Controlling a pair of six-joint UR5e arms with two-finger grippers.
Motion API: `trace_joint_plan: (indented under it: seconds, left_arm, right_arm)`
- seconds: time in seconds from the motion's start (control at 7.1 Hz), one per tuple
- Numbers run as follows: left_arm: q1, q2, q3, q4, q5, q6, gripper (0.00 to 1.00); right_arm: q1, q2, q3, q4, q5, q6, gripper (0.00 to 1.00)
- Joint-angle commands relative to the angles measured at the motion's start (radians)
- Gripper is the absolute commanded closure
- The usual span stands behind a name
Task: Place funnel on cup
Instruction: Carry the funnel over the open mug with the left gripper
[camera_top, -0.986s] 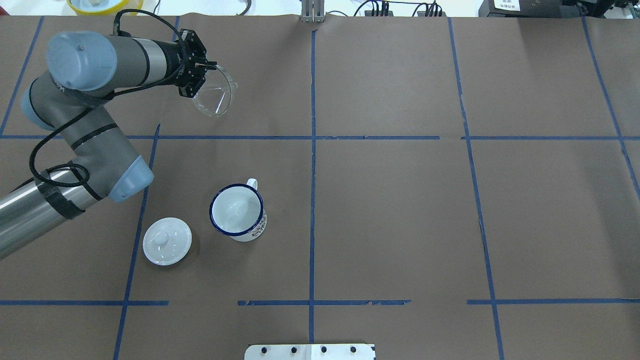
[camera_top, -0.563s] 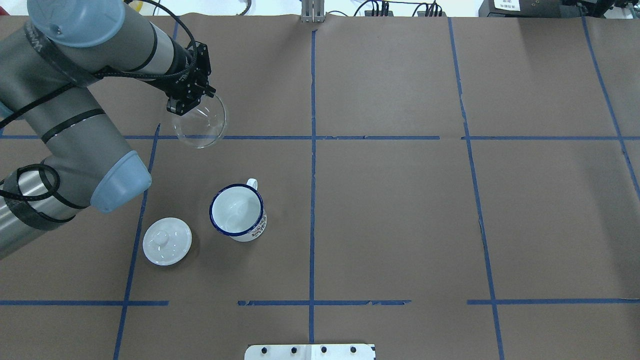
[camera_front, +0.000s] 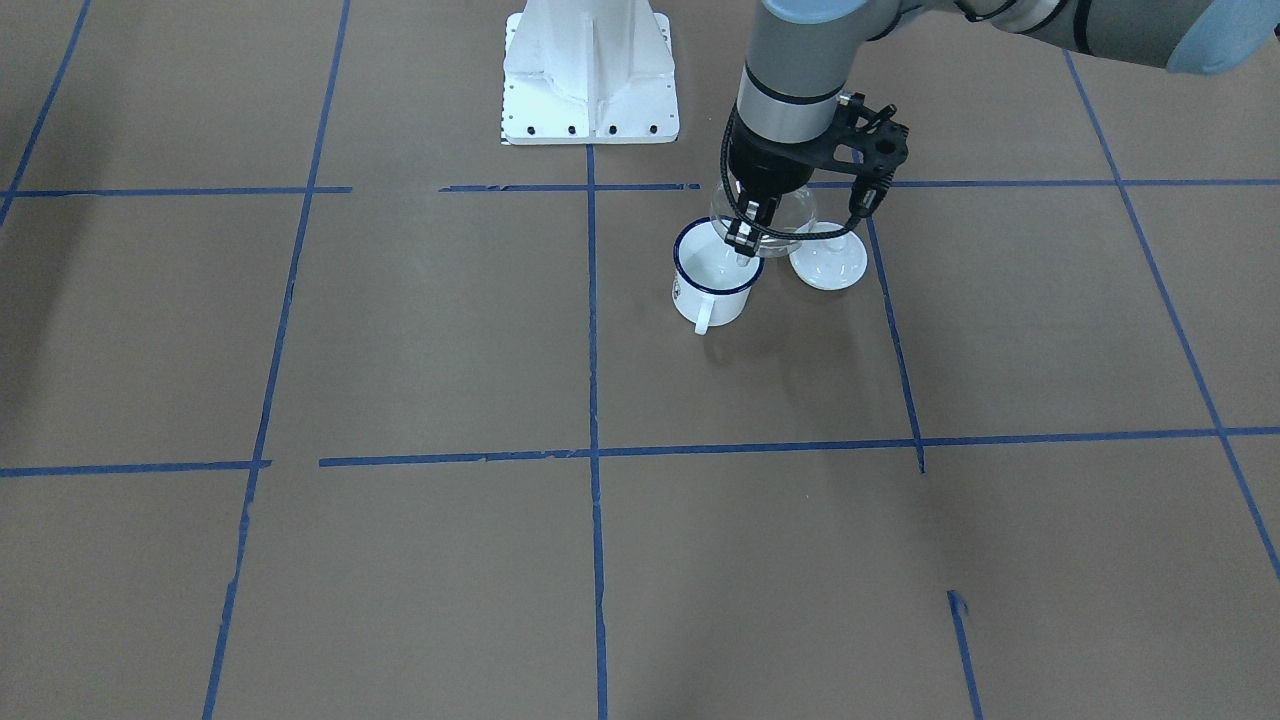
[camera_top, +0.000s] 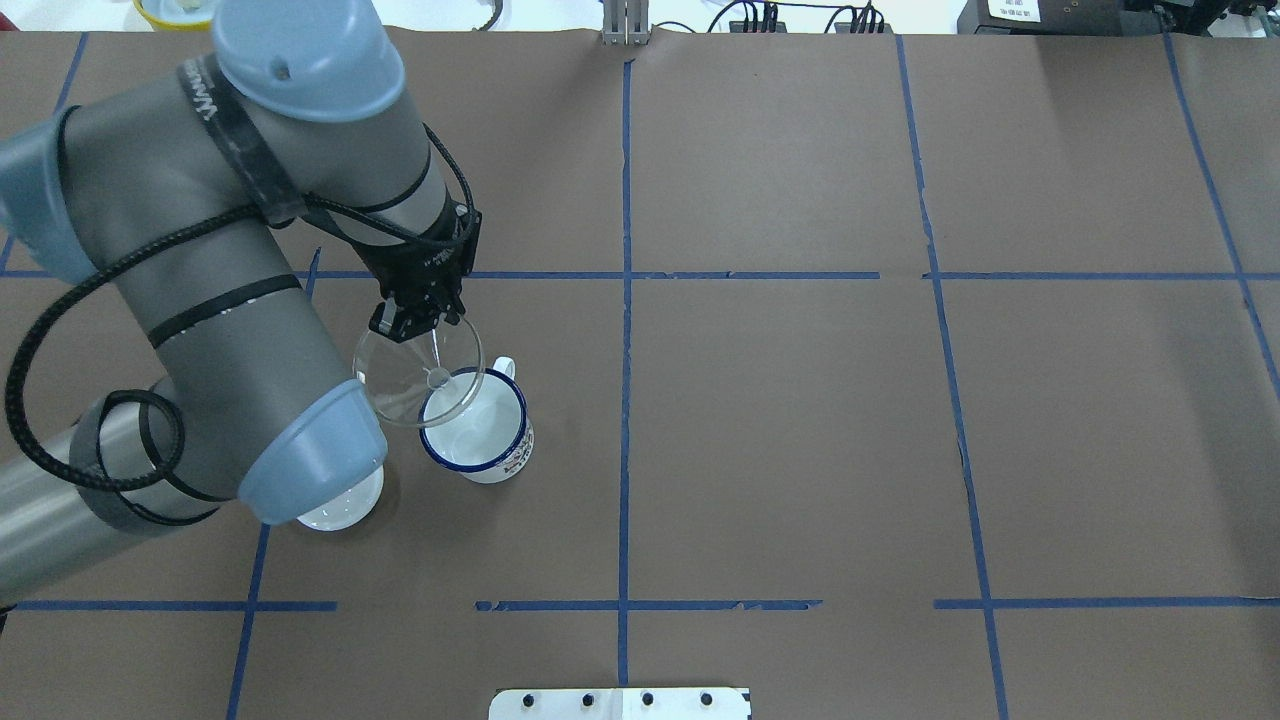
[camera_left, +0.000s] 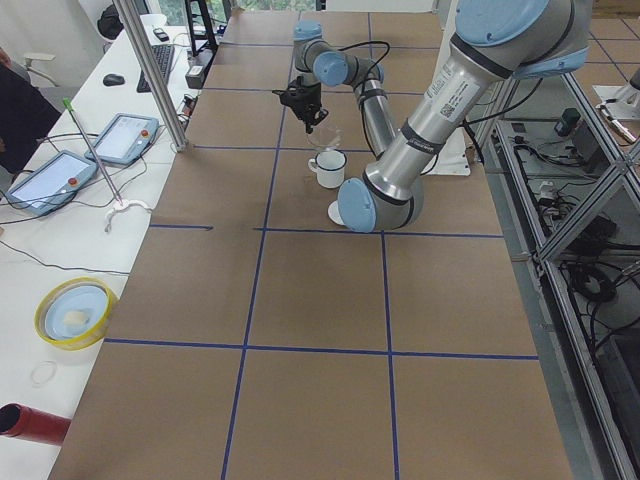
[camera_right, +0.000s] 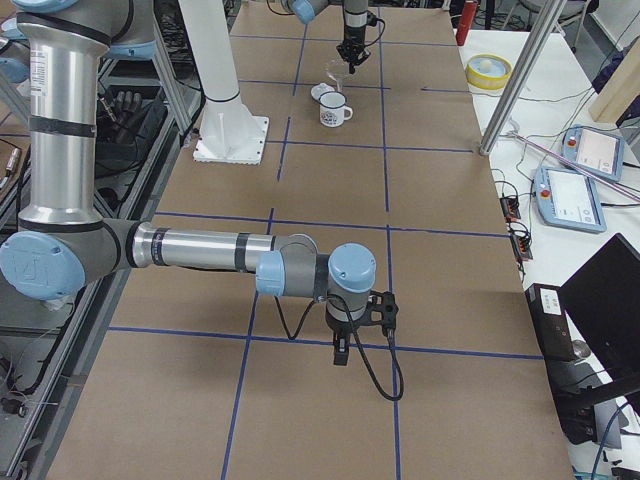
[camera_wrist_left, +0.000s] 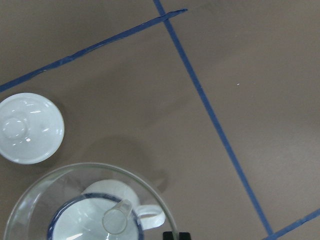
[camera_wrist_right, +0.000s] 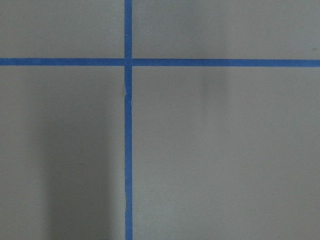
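Note:
The clear plastic funnel (camera_top: 400, 385) hangs in my left gripper (camera_top: 420, 322), which is shut on its rim. The funnel is held mouth up just above the white mug with a blue rim (camera_top: 490, 440). Its spout points down over the mug's far-left rim. In the front view the funnel (camera_front: 790, 215) is slightly behind and above the mug (camera_front: 710, 295). In the left wrist view the funnel (camera_wrist_left: 60, 200) overlaps the mug (camera_wrist_left: 150, 215). My right gripper (camera_right: 340, 350) shows only in the right side view, low over the table far from the mug; it is open.
A round white lid with a knob (camera_top: 335, 512) lies left of the mug, half hidden under my left elbow; it also shows in the front view (camera_front: 828, 262). The robot's white base plate (camera_front: 590, 75) stands at the near table edge. Blue tape lines cross the brown table.
My left arm has carried the funnel from the far left of the table toward me, to just above the mug. The funnel has turned mouth up. Mug and lid have not moved.

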Motion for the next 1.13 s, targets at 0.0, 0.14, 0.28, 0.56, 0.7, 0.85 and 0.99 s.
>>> trace_joint_plan:
  seconds: [0.0, 0.14, 0.28, 0.56, 0.7, 0.85, 0.99]
  left_arm:
    - [0.064, -0.015, 0.015, 0.027, 0.009, 0.011, 1.0]
    - [0.064, -0.013, 0.02, 0.025, 0.014, 0.057, 1.0]
    - [0.064, -0.021, 0.044, 0.022, 0.02, 0.098, 1.0]
    - [0.064, -0.023, 0.09, -0.022, 0.069, 0.108, 1.0]
    - [0.083, -0.016, 0.133, -0.064, 0.068, 0.108, 1.0]
    - [0.085, -0.021, 0.133, -0.069, 0.069, 0.116, 1.0]
    - [0.085, -0.018, 0.138, -0.069, 0.071, 0.131, 1.0]
  right_arm:
    - [0.0, 0.0, 0.0, 0.0, 0.0, 0.0, 0.0]
    - [0.0, 0.0, 0.0, 0.0, 0.0, 0.0, 0.0]
    - [0.0, 0.0, 0.0, 0.0, 0.0, 0.0, 0.0]
    - [0.0, 0.0, 0.0, 0.0, 0.0, 0.0, 0.0]
    - [0.0, 0.0, 0.0, 0.0, 0.0, 0.0, 0.0]
    - [0.0, 0.0, 0.0, 0.0, 0.0, 0.0, 0.0]
    - [0.0, 0.0, 0.0, 0.0, 0.0, 0.0, 0.0]
